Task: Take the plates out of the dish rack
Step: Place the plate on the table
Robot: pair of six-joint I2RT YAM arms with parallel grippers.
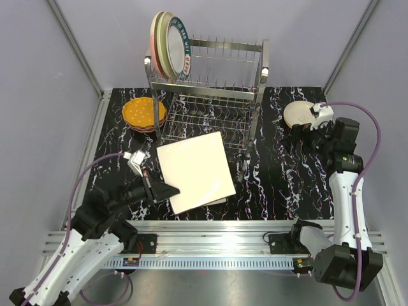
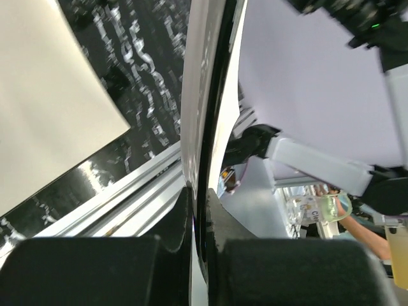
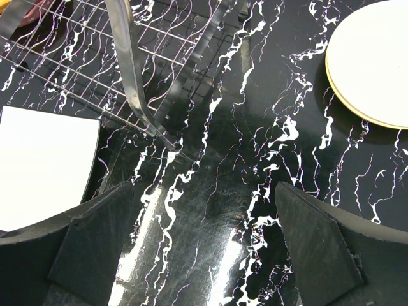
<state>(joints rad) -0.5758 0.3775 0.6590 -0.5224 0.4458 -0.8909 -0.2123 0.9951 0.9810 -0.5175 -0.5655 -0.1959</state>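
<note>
The large cream square plate (image 1: 197,169) hovers tilted in front of the dish rack (image 1: 220,95). My left gripper (image 1: 167,190) is shut on its near-left edge. In the left wrist view that edge (image 2: 203,95) runs upright between the closed jaws of my left gripper (image 2: 203,191). Three plates (image 1: 169,44) stand upright at the left end of the rack's upper tier. An orange plate (image 1: 143,111) tops a small stack left of the rack. My right gripper (image 1: 312,122) is open and empty beside a cream round plate (image 1: 296,113) lying flat on the table.
In the right wrist view the open right gripper (image 3: 203,188) hangs over black marbled tabletop (image 3: 217,210). A rack post (image 3: 131,70) stands to its left, the round plate (image 3: 376,64) far right, the square plate's corner (image 3: 44,162) at left. A metal rail (image 1: 210,233) lines the near edge.
</note>
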